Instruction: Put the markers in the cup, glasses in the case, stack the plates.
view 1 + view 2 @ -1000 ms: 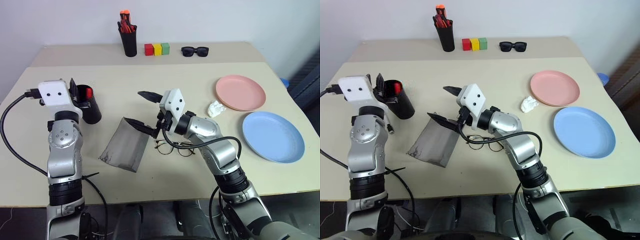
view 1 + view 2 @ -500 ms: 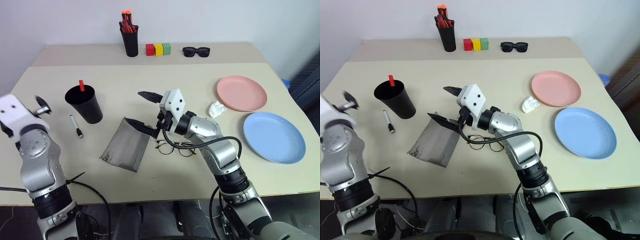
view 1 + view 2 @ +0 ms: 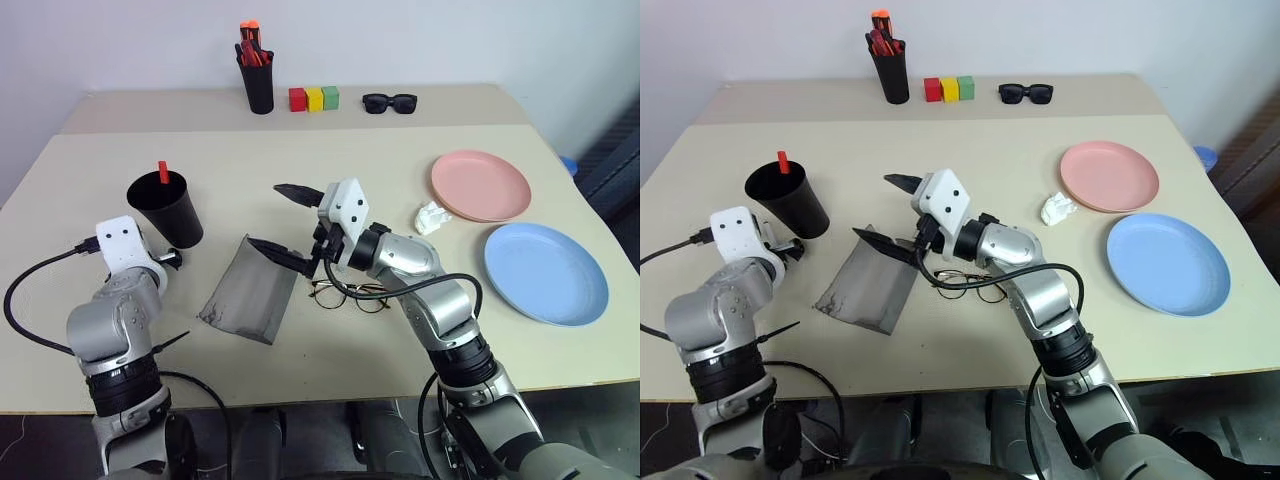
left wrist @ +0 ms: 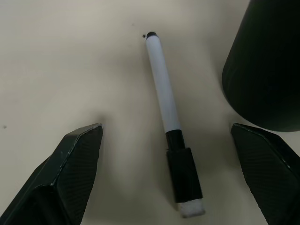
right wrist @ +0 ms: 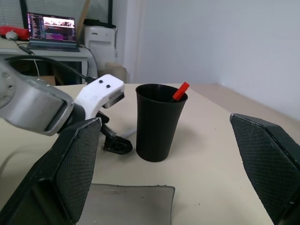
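Beige table (image 3: 400, 140) against white wall (image 3: 420, 40), both tools (image 4: 168, 187) (image 5: 164, 183) agape, left over white marker (image 4: 165, 108).

I'm looking down on a beige table (image 3: 400, 150) with a seam across its far part. At twelve o'clock stand a slim pen cup (image 3: 260, 88), three coloured blocks (image 3: 314, 98) and black sunglasses (image 3: 390, 102). At nine sits the wide black cup (image 3: 166, 210), the white marker (image 4: 170, 123) lying just beside it. Near centre lie the grey case (image 3: 250, 290) and wire glasses (image 3: 350, 294). At three: crumpled tissue (image 3: 432, 216), pink plate (image 3: 480, 184), blue plate (image 3: 546, 272).
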Robot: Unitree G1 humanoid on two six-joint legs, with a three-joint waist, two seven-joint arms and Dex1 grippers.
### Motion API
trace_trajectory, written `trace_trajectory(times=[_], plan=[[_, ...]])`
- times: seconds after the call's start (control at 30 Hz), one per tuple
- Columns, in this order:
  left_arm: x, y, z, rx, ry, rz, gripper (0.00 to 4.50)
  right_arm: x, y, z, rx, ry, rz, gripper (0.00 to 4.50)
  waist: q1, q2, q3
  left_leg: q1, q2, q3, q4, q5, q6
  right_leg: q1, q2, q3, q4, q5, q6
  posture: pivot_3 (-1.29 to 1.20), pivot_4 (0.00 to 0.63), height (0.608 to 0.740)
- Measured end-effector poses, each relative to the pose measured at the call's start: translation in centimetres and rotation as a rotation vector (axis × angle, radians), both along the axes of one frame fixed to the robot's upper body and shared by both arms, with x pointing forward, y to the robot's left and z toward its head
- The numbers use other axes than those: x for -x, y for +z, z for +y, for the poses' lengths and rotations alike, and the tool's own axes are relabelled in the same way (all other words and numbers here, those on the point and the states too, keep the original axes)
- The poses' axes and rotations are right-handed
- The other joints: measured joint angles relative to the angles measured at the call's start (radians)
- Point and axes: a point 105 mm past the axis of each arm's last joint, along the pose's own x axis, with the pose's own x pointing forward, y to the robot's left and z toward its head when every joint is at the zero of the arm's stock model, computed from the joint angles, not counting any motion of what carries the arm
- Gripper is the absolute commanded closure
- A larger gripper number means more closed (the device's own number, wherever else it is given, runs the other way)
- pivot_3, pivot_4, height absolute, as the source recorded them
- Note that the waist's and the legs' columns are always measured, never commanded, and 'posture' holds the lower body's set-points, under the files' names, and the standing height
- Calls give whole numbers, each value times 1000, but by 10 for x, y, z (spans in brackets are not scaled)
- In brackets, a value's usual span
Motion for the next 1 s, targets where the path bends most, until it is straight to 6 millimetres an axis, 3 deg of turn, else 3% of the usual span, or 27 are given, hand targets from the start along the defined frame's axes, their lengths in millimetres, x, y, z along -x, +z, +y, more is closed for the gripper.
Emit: trace_trajectory(times=[0.23,0.33,0.47,0.57,0.63,0.73,0.8,0.97,1.0], plan=[[-1,0,4,-5,39,12,4435,-1,0,-1,-1,-7,2,0,-3,0,0,0,0,0,0,0,0,0,0,0,0,0,0,0,150,740],[1,12,26,-110,139,-77,4435,-1,-1,-1,0,-9,3,0,-1,0,0,0,0,0,0,0,0,-1,0,0,0,0,0,0,150,740],[11,83,63,-383,290,-378,4435,-1,-2,-1,2,-8,5,0,3,0,0,-1,0,0,-1,0,0,-1,-1,0,-1,0,0,0,150,740],[9,136,51,-516,210,-597,4435,0,-2,-1,3,-6,6,0,12,0,0,-1,-1,0,0,0,0,0,-1,0,-1,0,0,0,150,740],[-4,153,21,-535,55,-685,4435,0,-2,0,2,-2,6,0,22,0,0,-1,-1,1,0,0,0,1,-2,0,-2,0,0,0,150,740],[-22,148,-18,-532,-144,-696,4435,1,-1,2,-6,6,3,0,24,0,0,-1,-1,2,0,0,0,0,-2,1,-2,0,0,0,150,740],[-29,141,-35,-526,-223,-687,4435,1,0,2,-7,6,0,0,20,0,0,-1,-1,1,0,0,0,-1,-1,0,-1,0,0,0,150,740],[-35,130,-46,-515,-268,-679,4435,1,-1,1,-6,3,0,0,-1,0,0,-1,0,1,-1,0,0,-1,0,1,0,0,0,0,150,740],[-35,127,-45,-512,-266,-671,4013,1,-1,1,-6,1,-1,0,-1,0,0,-1,0,1,-1,0,0,-1,0,1,0,0,0,0,150,740]])
